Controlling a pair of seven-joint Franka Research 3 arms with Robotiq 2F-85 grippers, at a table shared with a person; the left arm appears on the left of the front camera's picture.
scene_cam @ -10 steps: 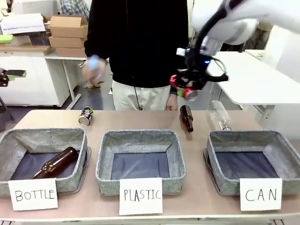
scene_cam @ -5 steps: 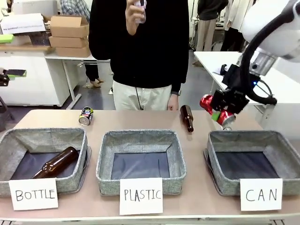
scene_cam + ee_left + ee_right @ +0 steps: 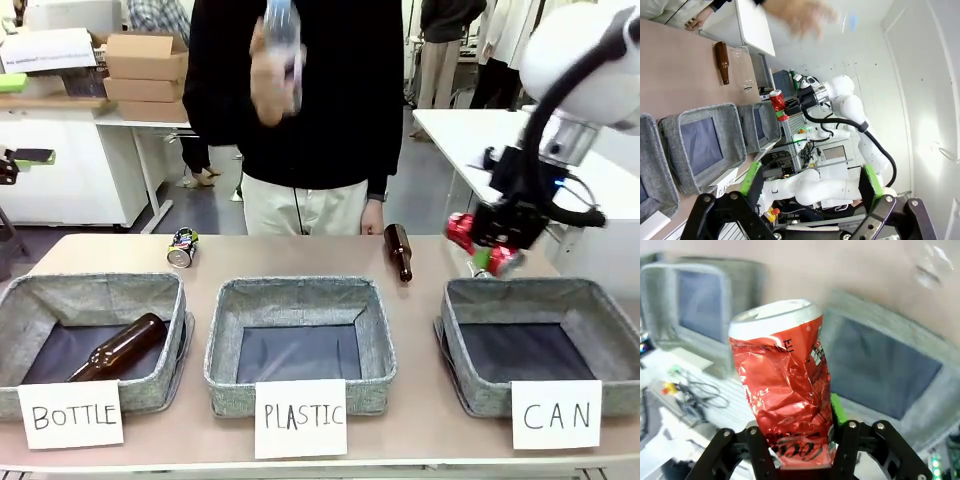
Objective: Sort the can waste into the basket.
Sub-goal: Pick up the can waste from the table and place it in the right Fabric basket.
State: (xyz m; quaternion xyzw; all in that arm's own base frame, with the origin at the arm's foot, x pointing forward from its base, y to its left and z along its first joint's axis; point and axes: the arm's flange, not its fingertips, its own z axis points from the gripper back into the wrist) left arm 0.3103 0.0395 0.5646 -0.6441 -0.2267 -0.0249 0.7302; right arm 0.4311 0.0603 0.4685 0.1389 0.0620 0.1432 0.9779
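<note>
The person's raised hand (image 3: 272, 85) is a blur to me; the red can (image 3: 785, 385) covers part of a blurred bin (image 3: 880, 365).

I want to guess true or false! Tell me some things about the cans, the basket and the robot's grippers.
1. The right gripper holds the crushed shiny red metal can. True.
2. That can lies inside the grey woven basket marked CAN. False: it hangs in the air by the basket's far rim.
3. The crushed black printed can sits on the table. True.
4. The left gripper is shut. False: it is open.
</note>
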